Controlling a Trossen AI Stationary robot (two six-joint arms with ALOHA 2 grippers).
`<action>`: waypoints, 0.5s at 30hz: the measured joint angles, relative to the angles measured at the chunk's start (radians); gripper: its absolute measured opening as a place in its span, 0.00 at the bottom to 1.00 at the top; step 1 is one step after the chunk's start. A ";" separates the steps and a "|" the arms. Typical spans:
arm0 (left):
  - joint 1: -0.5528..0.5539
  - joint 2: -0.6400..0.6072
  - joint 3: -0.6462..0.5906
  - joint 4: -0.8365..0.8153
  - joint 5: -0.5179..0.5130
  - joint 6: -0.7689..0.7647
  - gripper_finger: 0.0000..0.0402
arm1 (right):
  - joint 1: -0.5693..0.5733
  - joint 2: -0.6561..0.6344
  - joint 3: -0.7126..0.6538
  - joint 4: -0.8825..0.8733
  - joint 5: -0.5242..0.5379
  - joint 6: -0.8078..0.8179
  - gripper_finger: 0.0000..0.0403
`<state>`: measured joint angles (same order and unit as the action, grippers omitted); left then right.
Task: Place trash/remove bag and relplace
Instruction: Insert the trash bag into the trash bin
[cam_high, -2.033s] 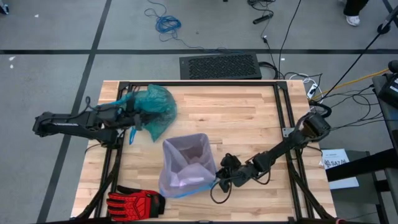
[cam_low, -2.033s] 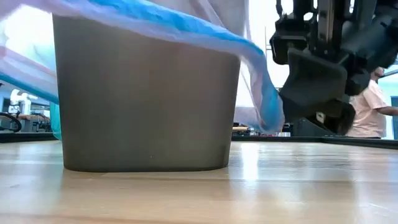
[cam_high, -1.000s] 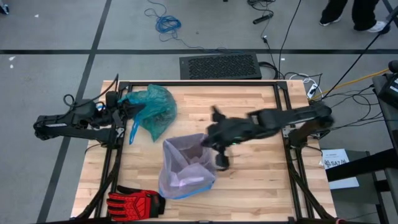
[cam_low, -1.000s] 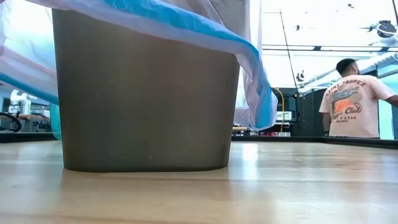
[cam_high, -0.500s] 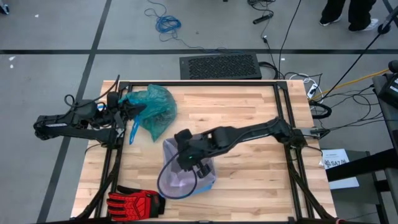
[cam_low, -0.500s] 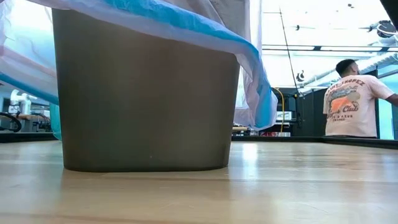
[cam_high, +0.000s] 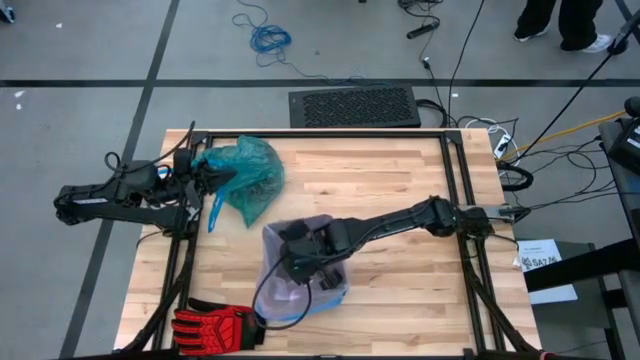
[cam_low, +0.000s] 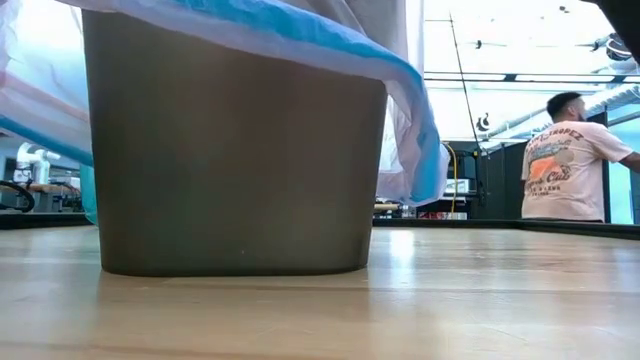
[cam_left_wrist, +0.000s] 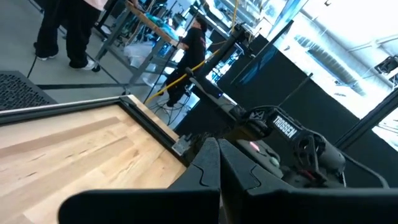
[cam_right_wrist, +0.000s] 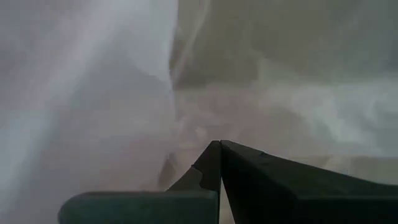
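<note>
The teal-green bag (cam_high: 247, 178) lies crumpled on the table's far left, its blue drawstring (cam_high: 213, 210) trailing toward the near side. My left gripper (cam_high: 203, 180) is shut and sits level at the bag's left side; its own view shows nothing between the fingers (cam_left_wrist: 219, 149). A grey bin (cam_low: 235, 150) lined with a pale lilac bag (cam_high: 300, 292) stands near the table's front. My right gripper (cam_high: 298, 264) is shut and points down inside that bin, with lilac plastic all around it (cam_right_wrist: 220, 144). The trash is out of view. My left gripper is beside the teal-green bag's left side, and I cannot tell whether it touches the bag. My right gripper reaches down from above into the lilac bag (cam_right_wrist: 205, 106) inside the bin, fingers shut; whether the tips touch the plastic cannot be told.
A red-and-black glove (cam_high: 215, 325) lies at the table's near left corner. The lilac bag's blue rim (cam_low: 405, 95) hangs over the bin's right side. Bare wood stretches across the far right (cam_high: 390, 180). A person (cam_low: 565, 160) stands in the room beyond.
My right gripper has gone from beside the bin's right rim toward the table's left and up and over into the bin, tipping from nearly level to steeply downward and rolling as it went. It has stayed shut. The bin has stayed in place.
</note>
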<state>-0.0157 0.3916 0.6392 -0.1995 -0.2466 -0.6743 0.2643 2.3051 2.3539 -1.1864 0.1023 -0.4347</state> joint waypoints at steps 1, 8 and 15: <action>0.000 0.000 0.000 0.000 0.000 0.000 0.00 | 0.000 0.003 0.000 -0.012 -0.001 0.001 0.00; 0.000 0.000 0.000 -0.001 0.000 0.000 0.00 | -0.010 0.007 -0.059 -0.089 0.001 0.029 0.00; 0.000 0.000 0.000 -0.001 0.001 0.000 0.00 | -0.048 0.007 -0.108 -0.168 0.046 0.110 0.00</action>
<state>-0.0155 0.3915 0.6392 -0.2005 -0.2459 -0.6739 0.2167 2.3123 2.2456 -1.3546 0.1488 -0.3249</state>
